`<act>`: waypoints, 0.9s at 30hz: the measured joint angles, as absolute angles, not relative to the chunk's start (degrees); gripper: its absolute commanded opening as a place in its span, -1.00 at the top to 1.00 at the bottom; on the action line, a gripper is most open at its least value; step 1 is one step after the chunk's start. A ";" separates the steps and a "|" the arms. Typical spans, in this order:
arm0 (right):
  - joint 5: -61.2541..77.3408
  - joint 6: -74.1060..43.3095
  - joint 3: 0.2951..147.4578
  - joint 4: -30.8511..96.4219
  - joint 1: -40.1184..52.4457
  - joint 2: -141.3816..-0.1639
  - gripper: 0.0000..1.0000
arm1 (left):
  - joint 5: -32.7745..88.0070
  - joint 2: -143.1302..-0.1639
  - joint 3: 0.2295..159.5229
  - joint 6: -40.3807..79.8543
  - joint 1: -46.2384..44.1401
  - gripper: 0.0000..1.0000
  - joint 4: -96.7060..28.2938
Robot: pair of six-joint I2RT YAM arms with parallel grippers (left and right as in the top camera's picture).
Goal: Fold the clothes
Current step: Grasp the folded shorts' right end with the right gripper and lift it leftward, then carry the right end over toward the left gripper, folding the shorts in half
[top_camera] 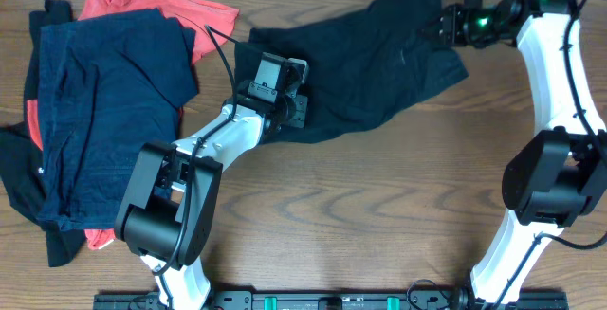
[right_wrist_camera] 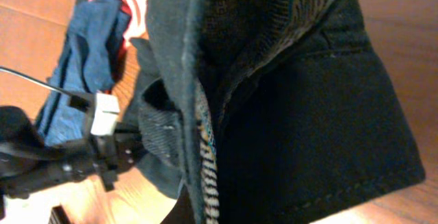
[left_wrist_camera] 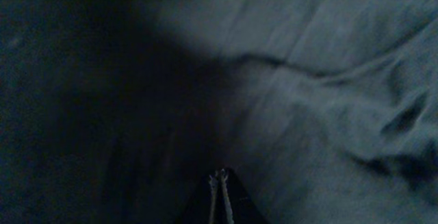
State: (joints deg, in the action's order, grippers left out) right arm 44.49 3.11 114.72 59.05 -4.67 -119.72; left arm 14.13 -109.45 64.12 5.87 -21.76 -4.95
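Observation:
A plain black garment (top_camera: 370,68) lies spread across the back middle of the table. My left gripper (top_camera: 296,106) rests on its left edge. In the left wrist view dark cloth (left_wrist_camera: 308,101) fills the frame, and the thin fingertips (left_wrist_camera: 217,181) are pressed together with cloth tented round them. My right gripper (top_camera: 446,21) holds the garment's far right corner off the table. In the right wrist view the black cloth (right_wrist_camera: 301,114) hangs before the camera with a pale striped lining edge (right_wrist_camera: 207,176), hiding the right gripper (right_wrist_camera: 205,209).
A pile of other clothes lies at the table's left: a navy one (top_camera: 114,92) on top, a coral-red one (top_camera: 161,11) behind it, a black one (top_camera: 19,177) at the edge. Bare wood (top_camera: 379,215) spans the front.

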 measured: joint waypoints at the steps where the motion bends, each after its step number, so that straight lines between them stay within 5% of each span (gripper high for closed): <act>1: 44.49 3.11 115.96 59.99 -4.82 -119.72 0.98 | 14.11 -109.45 64.12 5.87 -21.76 0.88 -4.89; 27: 28.62 18.31 123.48 84.86 -12.69 -119.70 0.97 | 17.74 -107.66 64.12 -0.51 -18.79 0.85 6.26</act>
